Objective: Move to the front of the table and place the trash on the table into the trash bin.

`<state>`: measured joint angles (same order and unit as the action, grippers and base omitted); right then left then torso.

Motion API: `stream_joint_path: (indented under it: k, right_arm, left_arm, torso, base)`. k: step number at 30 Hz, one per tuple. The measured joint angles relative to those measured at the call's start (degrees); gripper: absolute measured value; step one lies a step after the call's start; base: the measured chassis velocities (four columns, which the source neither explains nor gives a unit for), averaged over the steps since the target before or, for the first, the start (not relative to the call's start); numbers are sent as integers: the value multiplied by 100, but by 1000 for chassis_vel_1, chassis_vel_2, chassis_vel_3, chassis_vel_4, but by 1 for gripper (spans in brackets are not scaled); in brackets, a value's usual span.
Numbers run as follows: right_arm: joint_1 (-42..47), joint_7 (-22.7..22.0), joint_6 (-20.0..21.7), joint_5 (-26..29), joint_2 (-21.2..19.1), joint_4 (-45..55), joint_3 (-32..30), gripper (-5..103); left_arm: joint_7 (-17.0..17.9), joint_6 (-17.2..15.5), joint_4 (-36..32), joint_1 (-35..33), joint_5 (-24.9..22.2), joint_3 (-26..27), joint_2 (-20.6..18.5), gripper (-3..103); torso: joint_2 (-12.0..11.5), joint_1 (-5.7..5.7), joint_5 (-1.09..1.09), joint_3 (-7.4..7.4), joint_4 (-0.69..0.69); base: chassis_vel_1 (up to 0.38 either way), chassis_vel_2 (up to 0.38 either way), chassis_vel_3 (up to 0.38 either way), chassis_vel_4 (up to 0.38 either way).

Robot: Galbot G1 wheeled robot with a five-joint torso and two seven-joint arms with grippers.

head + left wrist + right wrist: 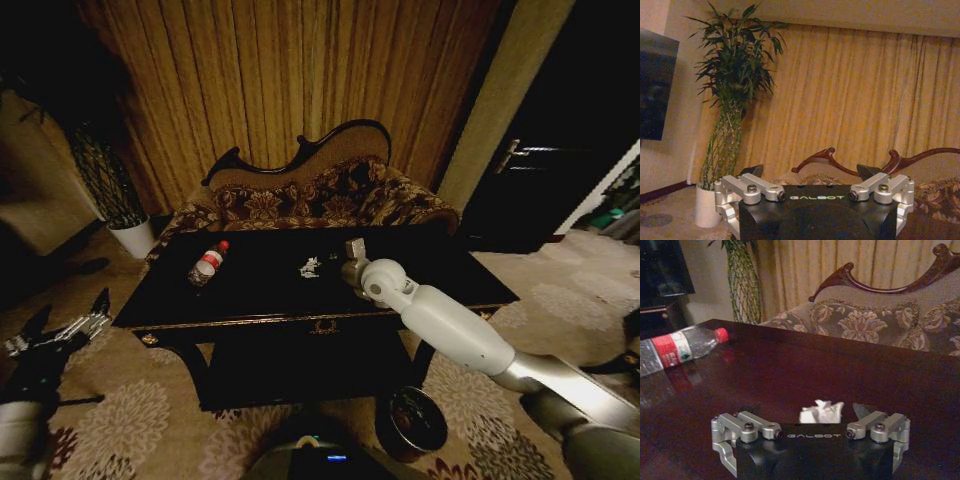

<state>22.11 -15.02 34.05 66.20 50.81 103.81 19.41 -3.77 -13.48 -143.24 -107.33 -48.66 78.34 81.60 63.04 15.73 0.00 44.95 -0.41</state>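
Glossy black table before gold curtains

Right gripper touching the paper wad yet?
Apart. The right wrist view shows the right gripper open, with dark table visible between each fingertip and the paper wad lying between them.

Dimly lit throughout, warm yellow light glowing on the curtain; glossy table mirroring the bottle; corners darkening and bending in the head view.
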Motion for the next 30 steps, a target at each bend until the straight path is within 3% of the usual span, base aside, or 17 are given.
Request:
stream_joint_path:
  k: [7, 30]
  right_arm:
    - [142, 29, 27, -1, -158, 100, -116, 100]
    - [180, 35, -14, -182, -38, -6, -11, 100]
  left_arm:
    - [6, 25, 0, 18, 54, -104, 31, 100]
    - [-2, 71, 0, 39, 152, -237, 106, 100]
  torso:
    - [0, 0, 1, 0, -1]
    - [0, 0, 0, 0, -1]
  base:
    - [0, 0, 0, 0]
    - [0, 0, 0, 0]
